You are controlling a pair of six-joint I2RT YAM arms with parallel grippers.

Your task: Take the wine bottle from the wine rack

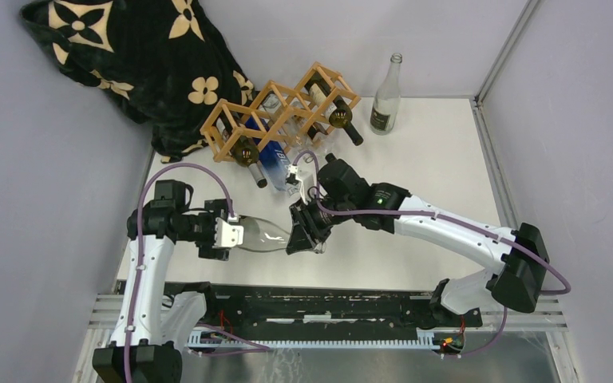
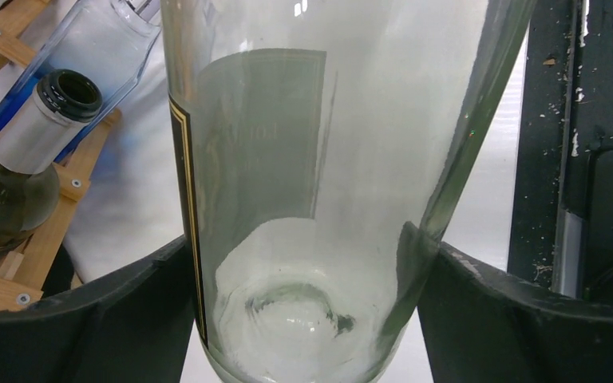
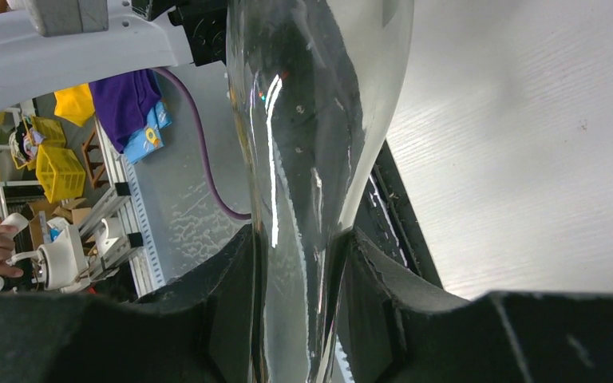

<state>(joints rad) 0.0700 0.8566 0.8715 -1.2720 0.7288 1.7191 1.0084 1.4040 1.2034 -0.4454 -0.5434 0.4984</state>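
**Bottle clear of the rack, held between my two grippers**

My right gripper (image 3: pixel 299 263) is clamped narrow on the neck of the clear wine bottle (image 1: pixel 265 235). My left gripper (image 2: pixel 311 263) stands spread wide astride its base, pads (image 2: pixel 152 303) right at the glass (whether they press, I cannot tell). The bottle hangs level on the near side of the wine rack (image 1: pixel 223 104), well clear of its cells, where two dark bottles (image 1: pixel 247 152) and a blue bottle (image 1: pixel 274 166) lie. I judge the pull-out done and the setting-down in hand. The next move calls for a firm hold at the base before the neck is released, then tipping the bottle upright away from the rack.
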